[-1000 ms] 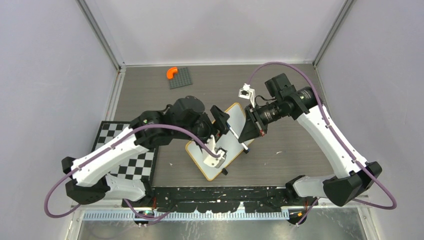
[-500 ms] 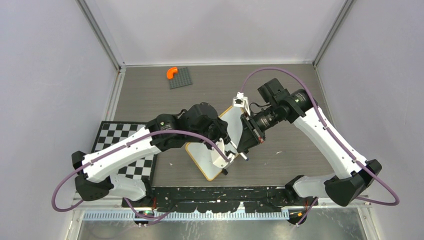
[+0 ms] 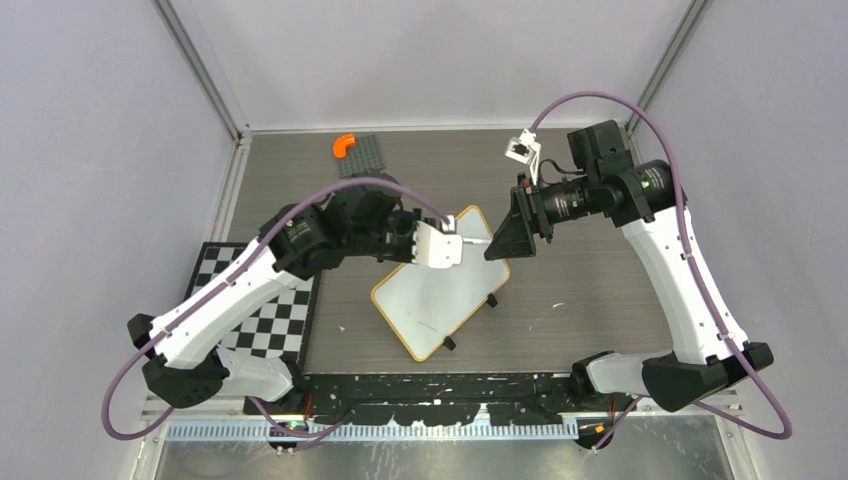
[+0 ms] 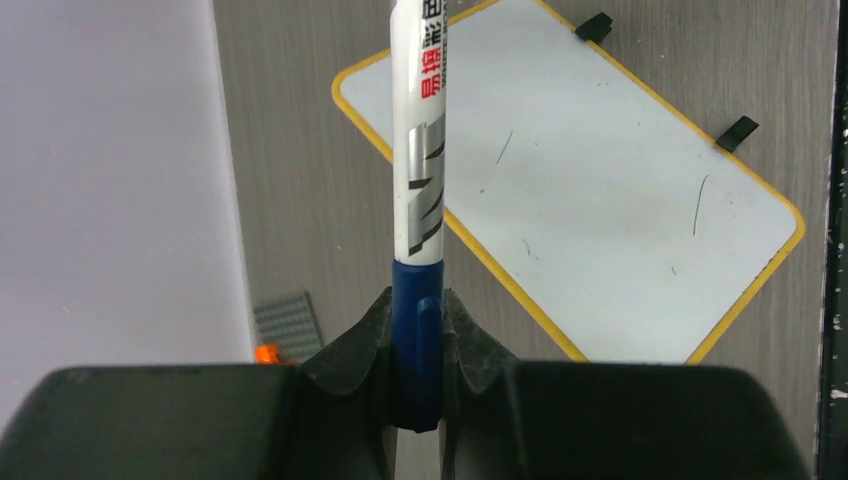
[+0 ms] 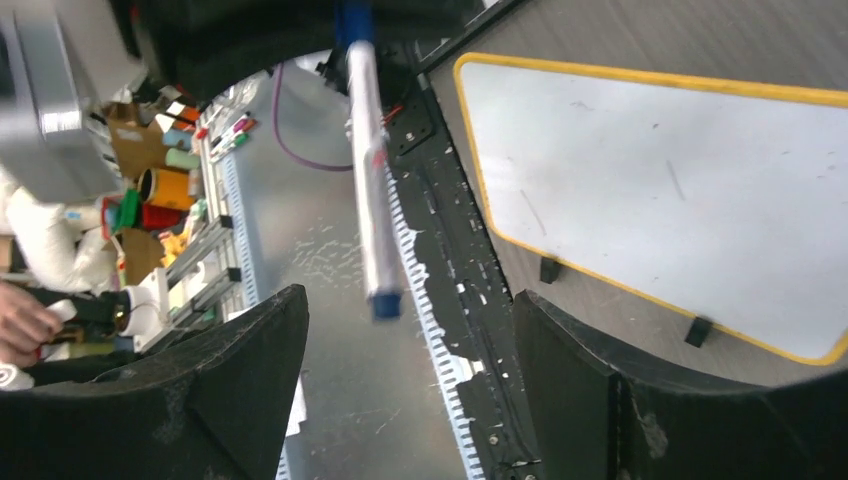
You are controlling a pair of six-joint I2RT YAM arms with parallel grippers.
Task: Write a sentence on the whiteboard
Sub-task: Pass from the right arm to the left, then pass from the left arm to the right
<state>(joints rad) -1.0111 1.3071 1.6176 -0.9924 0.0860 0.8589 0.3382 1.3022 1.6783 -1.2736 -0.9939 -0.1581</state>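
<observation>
The whiteboard [image 3: 440, 290] lies tilted on the table's middle, white with a yellow rim and black clip feet; it also shows in the left wrist view [image 4: 600, 180] and the right wrist view [image 5: 680, 190]. The sentence is out of view: the board's face carries only a few faint strokes. My left gripper [image 3: 448, 246] [image 4: 417, 305] is shut on the blue end of a white marker [image 4: 420, 150], held above the board's far corner. The marker [image 3: 474, 241] points at my right gripper [image 3: 502, 240] [image 5: 405, 295], whose jaws stand open around the marker's free blue tip [image 5: 385, 300] without touching it.
A black-and-white checkerboard mat [image 3: 255, 300] lies at the left near edge under the left arm. A dark grey studded plate [image 3: 362, 156] with an orange piece [image 3: 343, 145] sits at the back. Purple cables loop over both arms.
The marker passed from right gripper to left. The left gripper closed on it and moved toward the board's far corner. The right gripper opened and drew back to the right.
</observation>
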